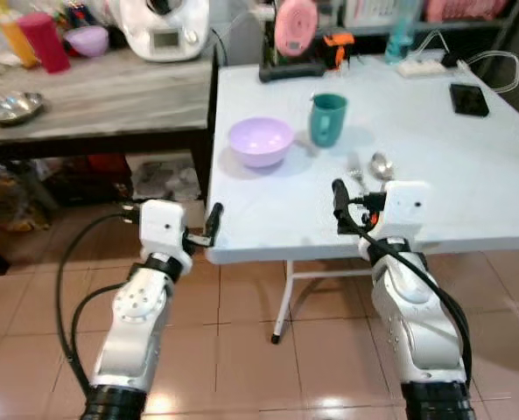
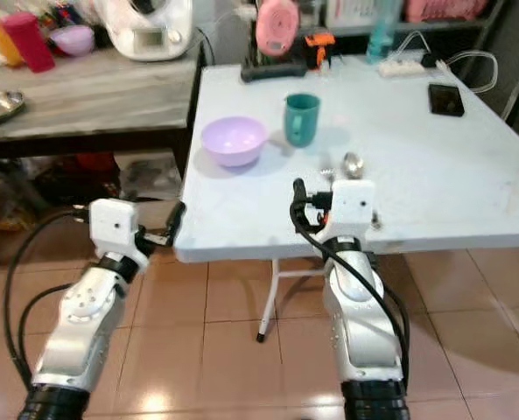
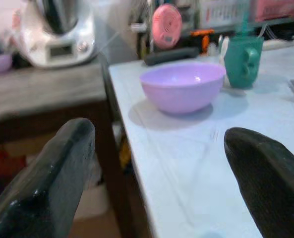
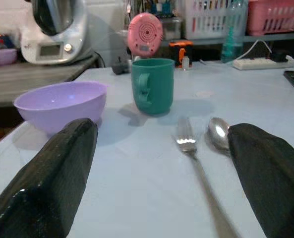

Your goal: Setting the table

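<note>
Left gripper (image 1: 213, 224): nearest the camera on a silver arm, at the near left corner of the table's edge; its two long black fingers (image 3: 52, 173) stand wide apart with nothing between them.
Right gripper (image 1: 339, 206): over the near edge of the table, just short of the cutlery; fingers (image 4: 57, 171) spread wide, holding nothing.
Shiny metal fork (image 4: 189, 141): lies flat on the table, tines toward the mug, handle running to the near edge.
Shiny metal spoon (image 4: 217, 133): lies just beside the fork on its right, bowl up.
Teal plastic mug with a handle (image 4: 152, 86): upright, beyond the fork, to the right of the bowl and near it.
Lilac round plastic bowl (image 1: 260, 141): upright, near the table's left side.
Pale blue-white folding table (image 1: 434, 166): smooth matte top; a black phone (image 1: 468, 99) lies far right, a white power strip (image 1: 420, 65) at the back edge, a pink round device (image 1: 295, 26) on a black base at the back.
Grey wooden side table (image 1: 101, 96): stands left of the pale table, carrying a steel dish (image 1: 14, 107), a red cup (image 1: 43, 41) and a white kitchen machine (image 1: 164, 26).
Floor (image 1: 241, 324): glossy terracotta tiles.
</note>
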